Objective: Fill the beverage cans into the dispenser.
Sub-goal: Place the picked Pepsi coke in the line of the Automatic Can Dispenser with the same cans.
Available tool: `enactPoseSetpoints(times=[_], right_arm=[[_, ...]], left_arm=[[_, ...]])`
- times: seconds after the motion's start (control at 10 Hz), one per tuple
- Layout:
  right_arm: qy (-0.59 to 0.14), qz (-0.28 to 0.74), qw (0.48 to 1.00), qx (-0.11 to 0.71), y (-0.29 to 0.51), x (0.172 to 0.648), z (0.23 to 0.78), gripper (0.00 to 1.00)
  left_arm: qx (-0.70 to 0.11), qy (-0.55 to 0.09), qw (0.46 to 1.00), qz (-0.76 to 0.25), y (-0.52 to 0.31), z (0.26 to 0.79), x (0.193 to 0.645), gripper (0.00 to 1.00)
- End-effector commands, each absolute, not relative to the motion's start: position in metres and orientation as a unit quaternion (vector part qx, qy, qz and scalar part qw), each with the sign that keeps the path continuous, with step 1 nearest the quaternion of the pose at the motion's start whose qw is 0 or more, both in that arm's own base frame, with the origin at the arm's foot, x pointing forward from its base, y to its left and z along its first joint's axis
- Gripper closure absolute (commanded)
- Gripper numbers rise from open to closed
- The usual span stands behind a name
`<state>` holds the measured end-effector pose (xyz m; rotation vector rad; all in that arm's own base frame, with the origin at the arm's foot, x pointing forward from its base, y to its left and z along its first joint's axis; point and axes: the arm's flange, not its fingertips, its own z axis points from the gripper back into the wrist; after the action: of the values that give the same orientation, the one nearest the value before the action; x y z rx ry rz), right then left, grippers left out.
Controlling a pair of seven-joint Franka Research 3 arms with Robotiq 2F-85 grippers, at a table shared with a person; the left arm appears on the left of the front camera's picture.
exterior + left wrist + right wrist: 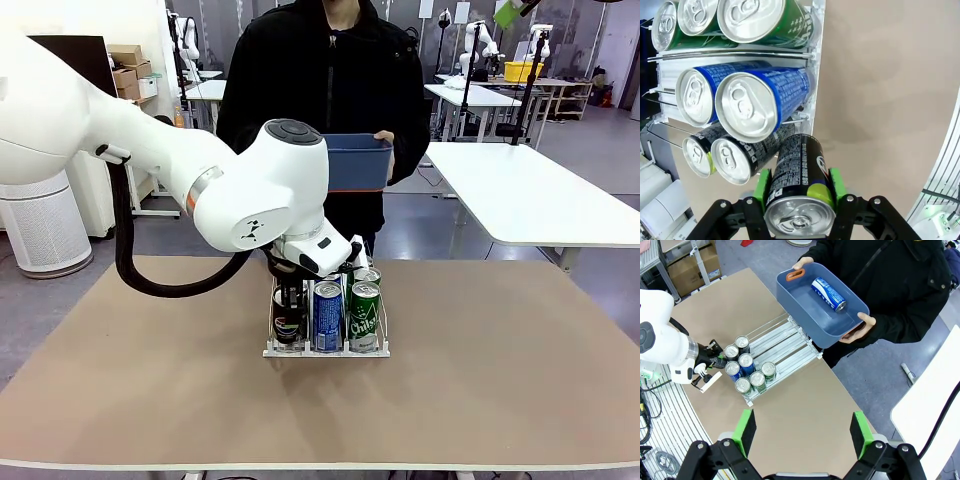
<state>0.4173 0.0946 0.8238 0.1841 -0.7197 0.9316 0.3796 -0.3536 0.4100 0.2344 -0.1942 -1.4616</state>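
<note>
Looking across the surface [500,390] in the front view, the left arm reaches over the middle and its wrist covers the top of the dispenser [325,350], so the fingers there are hidden; a black can [288,325], a blue can [327,315] and a green can [364,315] stand at the front of the three lanes, with those behind them mostly blocked, and a person at the far side holds a blue bin [355,163]. In the left wrist view the left gripper [799,186] is clamped on a black Pepsi can [795,165], green pads [761,187] pressed to opposite sides of the wall just below its silver top, at the open end of the lane that already holds two black cans [732,157]; whether its base touches the rack cannot be told, as the can's own body hides it. The can looks stiff but thin-walled, smooth and likely slippery, probably heavy if full, so a firm hold across the upper body without crushing seems right. In the right wrist view the right gripper [802,432] hangs high with its jaws spread wide and nothing between them, off to the right of the dispenser, while one Pocari can [828,293] lies in the bin; labels on the racked cans are too small to read there
</note>
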Motion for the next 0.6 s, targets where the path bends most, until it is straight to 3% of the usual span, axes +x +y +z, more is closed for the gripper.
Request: enactPoseSetpoints(times=[0.0, 0.5], right_arm=[[-0.339, 0.436, 0.829, 0.088, 0.094, 0.416, 0.823, 0.0], [-0.339, 0.436, 0.829, 0.088, 0.094, 0.416, 0.823, 0.0]], left_arm=[[0.088, -0.13, 0.738, -0.656, -0.355, 0.41, 0.4, 0.42], [0.086, -0.115, 0.747, -0.65, -0.35, 0.392, 0.414, 0.42]])
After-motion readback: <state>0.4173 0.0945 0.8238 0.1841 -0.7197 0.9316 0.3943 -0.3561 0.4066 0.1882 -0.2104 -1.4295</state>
